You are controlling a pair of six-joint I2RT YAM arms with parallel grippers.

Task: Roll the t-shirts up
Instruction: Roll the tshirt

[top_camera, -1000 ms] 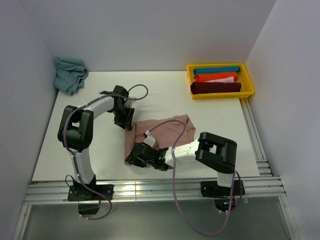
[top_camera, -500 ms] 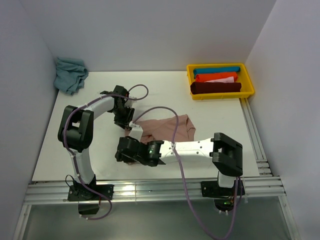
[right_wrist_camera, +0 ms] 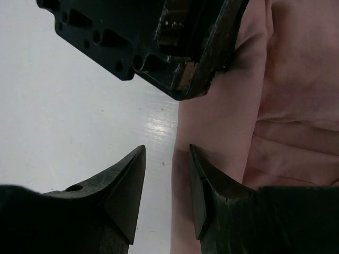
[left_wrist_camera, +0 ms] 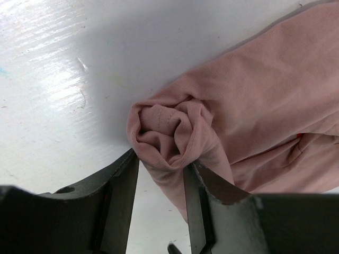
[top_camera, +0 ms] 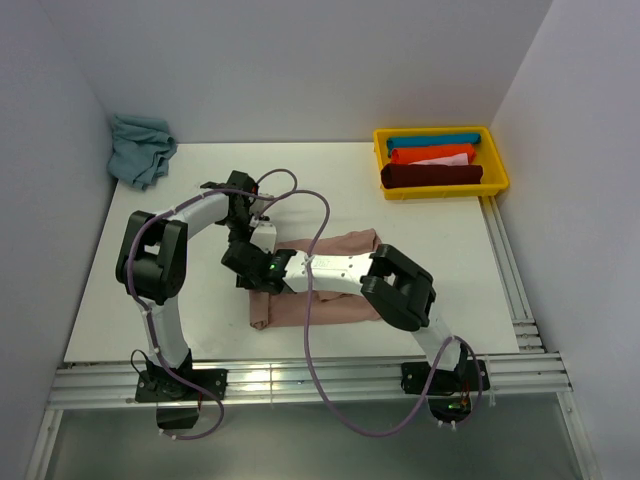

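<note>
Left pincer (left_wrist_camera: 161, 161) pinches the rolled end of the pink t-shirt (left_wrist_camera: 254, 106); right pincer (right_wrist_camera: 165, 159), partly spread, straddles its edge, gripping nothing.

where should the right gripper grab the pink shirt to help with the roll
Grip the shirt by its long folded edge, close to the rolled end that the left gripper pinches. Come in from the bare table side with the jaws straddling the edge: it lies flat there as a thick fold, and the open right gripper lines up with it.
</note>
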